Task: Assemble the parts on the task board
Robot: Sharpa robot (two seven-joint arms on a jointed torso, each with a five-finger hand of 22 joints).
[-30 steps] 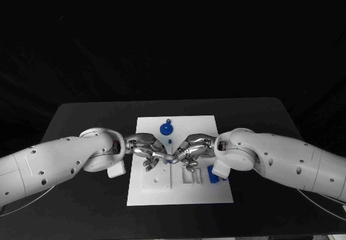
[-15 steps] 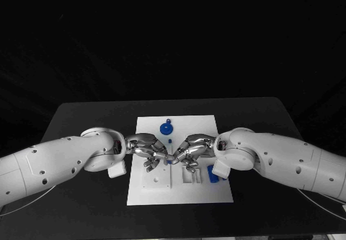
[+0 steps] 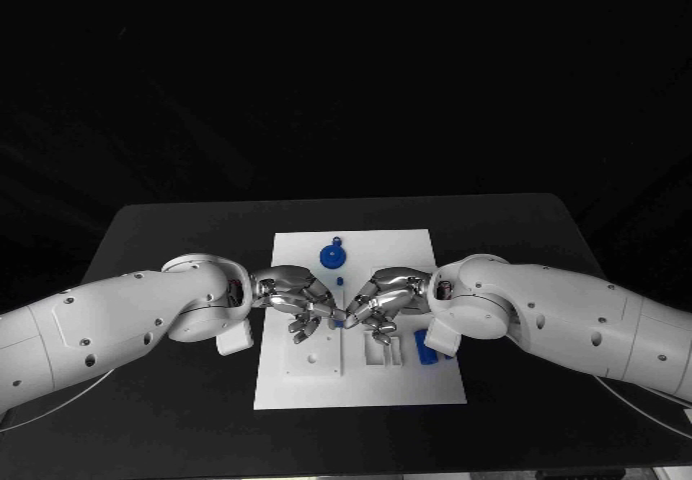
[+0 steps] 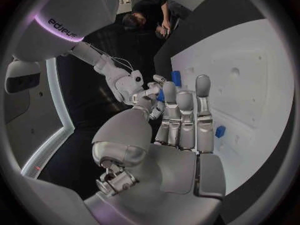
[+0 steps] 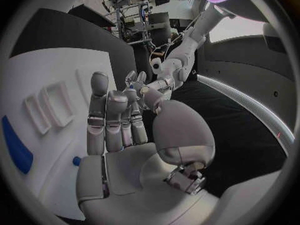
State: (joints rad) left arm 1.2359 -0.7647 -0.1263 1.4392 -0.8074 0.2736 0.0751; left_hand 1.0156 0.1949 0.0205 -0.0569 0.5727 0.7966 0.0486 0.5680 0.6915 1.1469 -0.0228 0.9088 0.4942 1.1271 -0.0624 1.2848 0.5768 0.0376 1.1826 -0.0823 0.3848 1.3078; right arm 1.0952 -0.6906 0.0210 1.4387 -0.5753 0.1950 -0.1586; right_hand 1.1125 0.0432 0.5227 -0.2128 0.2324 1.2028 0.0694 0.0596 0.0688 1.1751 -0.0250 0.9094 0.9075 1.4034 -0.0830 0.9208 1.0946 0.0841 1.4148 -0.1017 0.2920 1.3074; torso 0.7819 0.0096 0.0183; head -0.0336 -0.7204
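Two silver robot hands meet fingertip to fingertip over the middle of the white task board (image 3: 361,385), the left hand (image 3: 296,299) and right hand (image 3: 379,300) both curled around a small blue part (image 3: 339,322) pinched between them; which hand really bears it cannot be told. To do this step well, the hands should probably stay close and let one firm its pinch before the other loosens. A round blue part (image 3: 332,260) lies on the board just beyond the fingertips, and a long blue part (image 3: 424,348) lies near the right wrist.
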